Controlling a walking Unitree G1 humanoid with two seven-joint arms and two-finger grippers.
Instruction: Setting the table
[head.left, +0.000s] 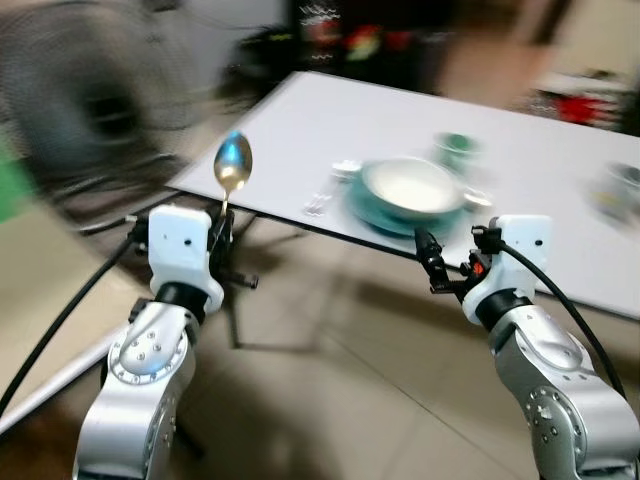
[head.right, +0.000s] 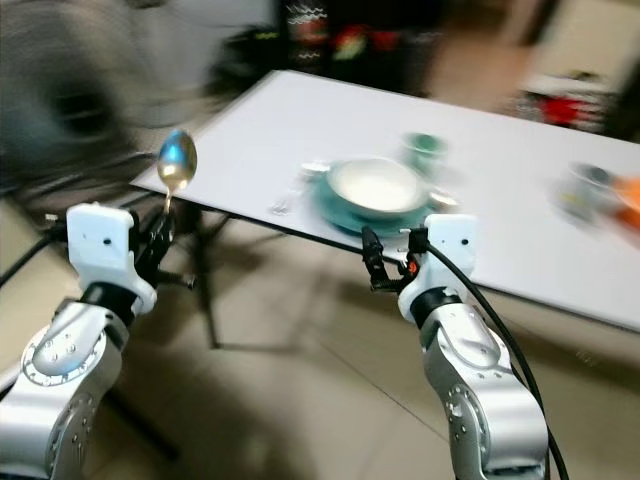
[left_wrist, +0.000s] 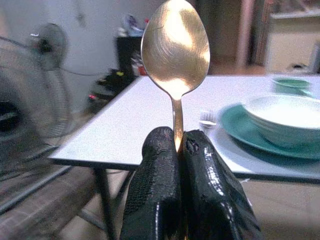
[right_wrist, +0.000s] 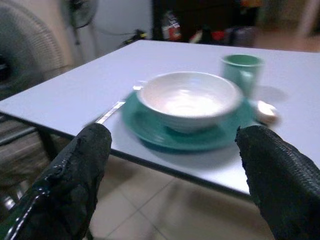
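Left end effector (left_wrist: 175, 150) is clamped on an upright spoon (left_wrist: 175, 45); right end effector (right_wrist: 175, 150) is held wide before the bench (head.left: 300, 130), where perhaps a fork (head.left: 318, 203) lies.

Gold spoon (left_wrist: 175, 47) stands upright, bowl up, handle pinched in the left tool (left_wrist: 180, 150); white bowl (right_wrist: 187, 97) sits on the teal plate (right_wrist: 150, 131), fork (right_wrist: 109, 113) beside.

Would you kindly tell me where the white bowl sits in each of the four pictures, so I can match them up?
Left eye view: white bowl, right of centre, on the teal plate.
Right eye view: near centre.
Left wrist view: far right edge, beyond the gold spoon.
Right wrist view: centre.
Shared landmark: the green cup just behind the bowl.
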